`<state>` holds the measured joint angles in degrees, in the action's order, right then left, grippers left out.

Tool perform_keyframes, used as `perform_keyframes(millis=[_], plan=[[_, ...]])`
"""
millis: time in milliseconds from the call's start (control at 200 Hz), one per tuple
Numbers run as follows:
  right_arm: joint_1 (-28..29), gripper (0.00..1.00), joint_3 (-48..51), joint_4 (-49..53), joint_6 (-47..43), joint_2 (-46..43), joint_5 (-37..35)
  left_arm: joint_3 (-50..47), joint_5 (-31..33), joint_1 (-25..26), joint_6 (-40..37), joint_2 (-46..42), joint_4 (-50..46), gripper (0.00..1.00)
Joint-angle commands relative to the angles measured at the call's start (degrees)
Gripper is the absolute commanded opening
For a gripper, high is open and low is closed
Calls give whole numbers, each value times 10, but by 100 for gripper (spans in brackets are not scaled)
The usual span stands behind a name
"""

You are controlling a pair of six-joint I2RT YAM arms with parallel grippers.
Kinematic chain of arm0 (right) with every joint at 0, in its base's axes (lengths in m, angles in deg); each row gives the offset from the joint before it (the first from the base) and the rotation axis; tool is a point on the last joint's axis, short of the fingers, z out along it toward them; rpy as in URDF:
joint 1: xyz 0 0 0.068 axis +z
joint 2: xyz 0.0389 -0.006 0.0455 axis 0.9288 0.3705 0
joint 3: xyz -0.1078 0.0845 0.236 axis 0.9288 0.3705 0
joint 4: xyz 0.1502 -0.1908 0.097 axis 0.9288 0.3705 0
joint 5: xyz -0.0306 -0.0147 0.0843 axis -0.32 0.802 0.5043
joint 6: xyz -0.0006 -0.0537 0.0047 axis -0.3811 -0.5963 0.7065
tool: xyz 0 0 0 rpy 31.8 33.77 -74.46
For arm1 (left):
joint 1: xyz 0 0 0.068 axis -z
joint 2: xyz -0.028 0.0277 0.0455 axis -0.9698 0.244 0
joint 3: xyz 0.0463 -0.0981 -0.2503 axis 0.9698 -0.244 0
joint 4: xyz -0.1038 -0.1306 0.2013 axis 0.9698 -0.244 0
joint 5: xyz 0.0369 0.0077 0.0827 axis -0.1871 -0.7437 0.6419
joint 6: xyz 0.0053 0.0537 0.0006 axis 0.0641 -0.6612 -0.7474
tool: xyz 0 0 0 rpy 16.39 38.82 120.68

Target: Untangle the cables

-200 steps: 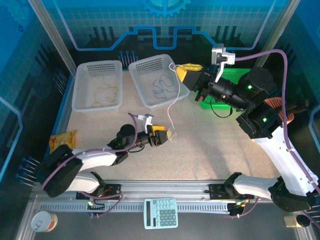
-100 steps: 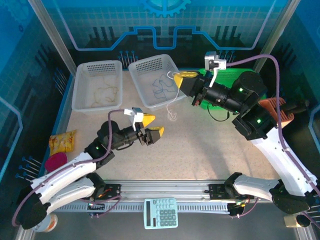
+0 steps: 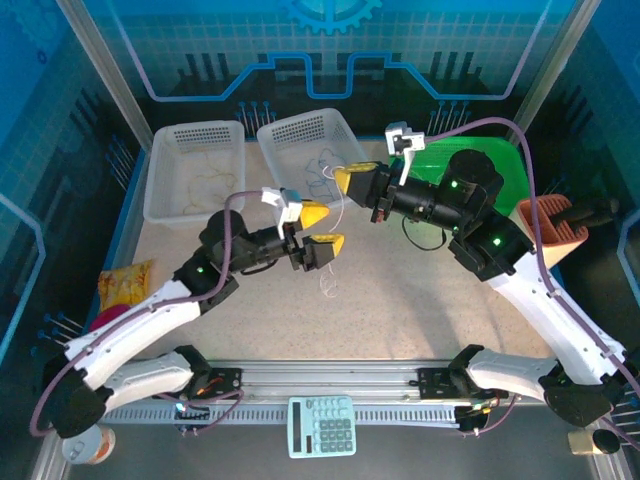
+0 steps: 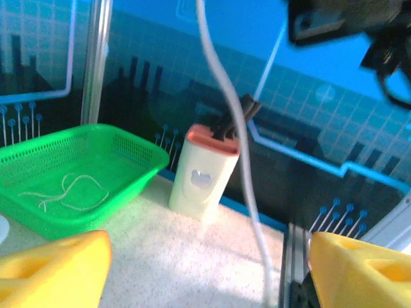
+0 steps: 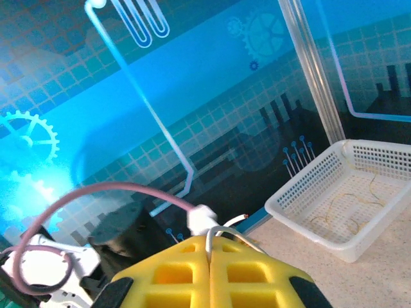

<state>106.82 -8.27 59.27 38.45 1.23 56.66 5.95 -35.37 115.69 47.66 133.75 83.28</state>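
1. A white perforated plastic basket (image 3: 195,135) stands at the far left of the speckled beige bench (image 3: 420,300). A thin tan-yellow curly cable (image 3: 205,185) lies loose inside it. The right wrist view shows the same basket (image 5: 308,196) and cable (image 5: 340,205).
2. Just beside it, a second white perforated basket (image 3: 300,130) holds a thin blue-grey curly cable (image 3: 320,178).
3. The left hand (image 3: 322,228) hangs above the bench in front of that basket, its yellow fingers spread wide and gripping nothing. In the left wrist view its hand (image 4: 205,269) shows a finger in each lower corner.
4. A thin whitish cable (image 3: 328,280) hangs from the right hand past the left hand's fingertips, with its curly end low near the bench. In the left wrist view this cable (image 4: 221,90) drops through the gap between the spread fingers without touching either.
5. The right hand (image 3: 347,181) is raised near the second basket's right edge. In the right wrist view its yellow fingers (image 5: 173,273) are pressed together, pinching the whitish cable (image 5: 221,231).
6. A green perforated plastic basket (image 3: 500,160) sits at the far right. In the left wrist view the basket (image 4: 135,151) holds another thin whitish cord (image 4: 70,192).
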Motion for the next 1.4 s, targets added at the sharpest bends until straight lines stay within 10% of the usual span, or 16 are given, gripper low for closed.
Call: perform_keyframes(millis=[0,205,1396], plan=[[9,0,-32,-15,0,9,6,10,-38,1,5,23,46,66],[10,0,-79,-13,-7,24,-1,-12,-55,5,46,61,122,39],[4,0,-169,-65,-16,25,-54,-72,-77,20,169,258,345,12]])
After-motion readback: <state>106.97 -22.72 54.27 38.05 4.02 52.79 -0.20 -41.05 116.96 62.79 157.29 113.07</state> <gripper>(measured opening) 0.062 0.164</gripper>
